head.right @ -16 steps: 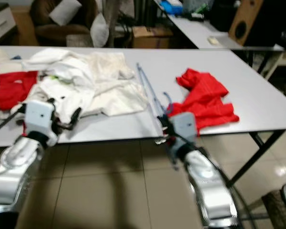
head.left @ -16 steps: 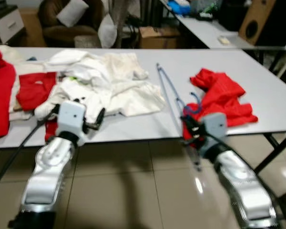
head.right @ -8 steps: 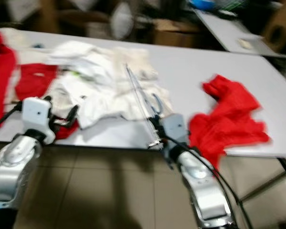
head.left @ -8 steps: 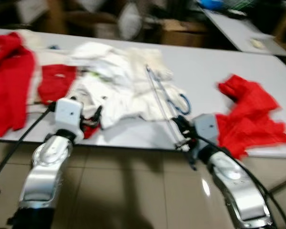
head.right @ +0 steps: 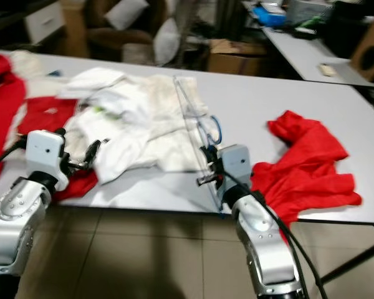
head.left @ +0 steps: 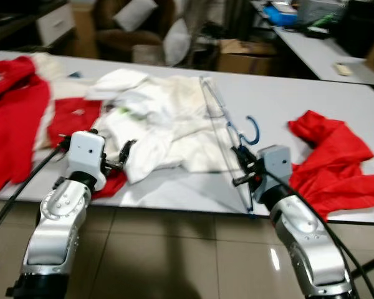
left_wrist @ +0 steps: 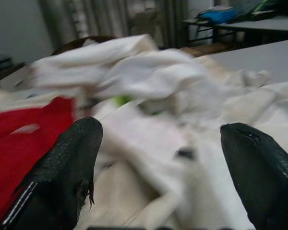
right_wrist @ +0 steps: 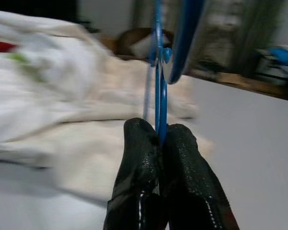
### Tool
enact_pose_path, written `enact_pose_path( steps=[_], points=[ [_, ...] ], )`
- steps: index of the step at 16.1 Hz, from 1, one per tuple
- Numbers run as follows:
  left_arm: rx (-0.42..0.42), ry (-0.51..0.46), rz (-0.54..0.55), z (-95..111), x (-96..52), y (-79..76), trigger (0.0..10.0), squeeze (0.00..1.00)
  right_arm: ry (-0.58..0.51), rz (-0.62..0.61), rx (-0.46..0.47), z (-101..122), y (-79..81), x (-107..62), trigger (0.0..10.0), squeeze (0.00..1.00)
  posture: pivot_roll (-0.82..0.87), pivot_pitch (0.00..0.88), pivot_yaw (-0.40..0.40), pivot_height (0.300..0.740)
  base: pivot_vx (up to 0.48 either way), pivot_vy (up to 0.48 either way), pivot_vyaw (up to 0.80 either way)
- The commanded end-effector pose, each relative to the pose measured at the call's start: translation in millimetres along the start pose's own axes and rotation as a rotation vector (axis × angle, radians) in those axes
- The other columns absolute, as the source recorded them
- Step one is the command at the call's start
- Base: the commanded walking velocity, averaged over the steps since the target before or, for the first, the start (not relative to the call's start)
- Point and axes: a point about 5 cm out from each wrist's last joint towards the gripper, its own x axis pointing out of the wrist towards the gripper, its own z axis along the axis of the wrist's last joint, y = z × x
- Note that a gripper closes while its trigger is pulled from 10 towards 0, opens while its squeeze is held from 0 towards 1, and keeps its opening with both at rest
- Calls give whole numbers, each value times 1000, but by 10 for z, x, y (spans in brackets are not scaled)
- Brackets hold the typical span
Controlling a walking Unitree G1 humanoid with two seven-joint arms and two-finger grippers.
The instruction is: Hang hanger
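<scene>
1. Right end effector (head.left: 240, 167): fingers (right_wrist: 182, 158) pressed together on the wire of the blue hanger (head.left: 227, 134), just below its hook. A pinch near the neck probably keeps the frame from swinging and leaves the hook free for a rail.
2. The hanger is lifted at the near edge of the table (head.left: 311, 99). Its hook (head.left: 254, 129) curls up above the end effector, while the long thin frame runs away over the white clothing (head.left: 168, 121) and down past the table edge.
3. Left end effector (head.left: 121, 156): fingers (left_wrist: 67, 163) spread wide, nothing between them. It hovers at the table's near edge, pointed at the white clothing, with a red garment (head.left: 71, 115) beside it. It looks parked and ready, not engaged.
4. Crumpled red garment (head.left: 333, 156) lies on the table just to the right of the right arm, apart from the hanger.
5. More red cloth (head.left: 12, 118) lies at the far left of the table.
6. Judgement: the hanger is secured but not yet hung; no rail or rod can be made out, so the next step likely means turning away from the table to find one.
7. Risk: the thin wire may twist in a two-finger pinch while being carried.
</scene>
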Motion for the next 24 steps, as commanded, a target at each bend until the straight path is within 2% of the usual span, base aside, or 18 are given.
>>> enact_pose_path(
  steps=[1,6,9,12,15,17,20,24],
  points=[
    [-6,-37,-46,80,59,-116,10000,0,-8,-53,12,11,-116,-39,10000,0,-27,0,-35,740,326,0,0],
    [-16,-48,-68,92,78,-152,10000,0,-18,-104,80,18,-113,-59,10000,0,-40,0,-8,740,329,0,0],
    [-15,-47,-75,95,107,-162,10000,0,-52,-109,54,48,-93,-80,10000,0,-43,0,2,740,335,0,0],
    [-15,-50,-85,102,106,-199,10000,0,-40,-123,14,17,-88,-82,10000,0,-43,0,2,740,330,0,0],
    [-24,-84,-93,135,40,-192,10000,0,-43,-127,38,10,-78,-75,10000,0,-17,0,-11,740,0,0,0],
    [-18,-96,-74,174,44,-129,10000,0,-79,-115,78,64,-63,-56,10000,0,-14,0,-17,740,0,409,0],
    [-3,-114,-49,261,77,-47,10000,0,-91,-110,85,94,-72,-25,10000,0,-13,0,-21,740,0,480,0],
    [-9,-116,-57,267,96,-73,10000,0,-83,-119,99,77,-82,-28,10000,0,-24,0,-12,740,0,480,0]
  ],
)
